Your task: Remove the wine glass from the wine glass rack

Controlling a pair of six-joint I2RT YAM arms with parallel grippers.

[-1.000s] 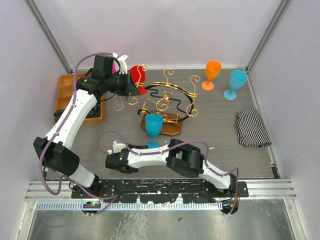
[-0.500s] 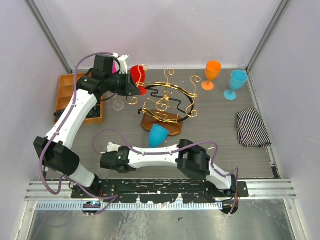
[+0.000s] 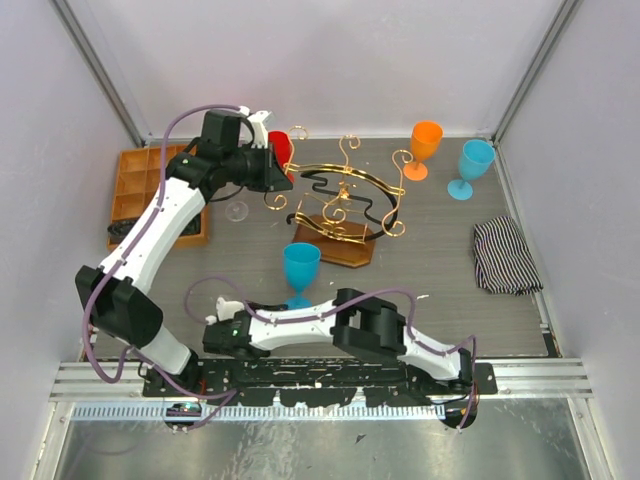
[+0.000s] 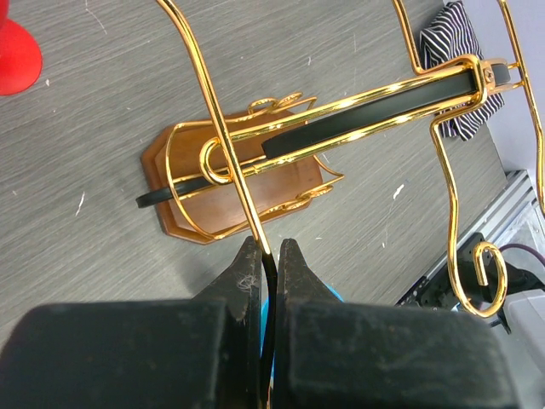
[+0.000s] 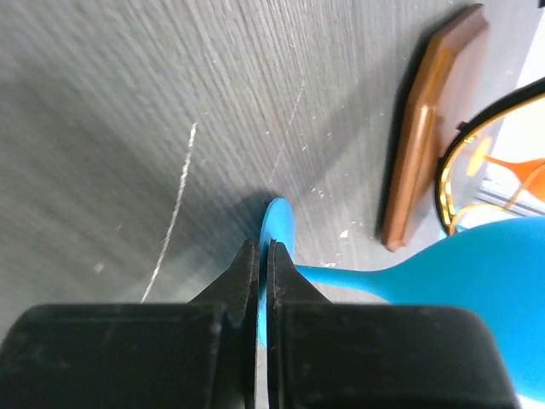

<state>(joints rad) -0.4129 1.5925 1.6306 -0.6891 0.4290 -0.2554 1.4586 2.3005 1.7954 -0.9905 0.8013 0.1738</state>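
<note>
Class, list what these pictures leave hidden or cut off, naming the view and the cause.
- Top view: red wine glass, partly behind the left hand.
- Right wrist view: blue wine glass, bowl cut off by the right edge.
- Left wrist view: wine glass rack, scroll tops cut off by the upper edge.

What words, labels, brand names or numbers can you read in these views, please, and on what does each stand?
None: no view shows any readable text.
The wine glass rack, the near blue wine glass, the orange tray and the striped cloth bear no print; nothing else shows a legible mark.
</note>
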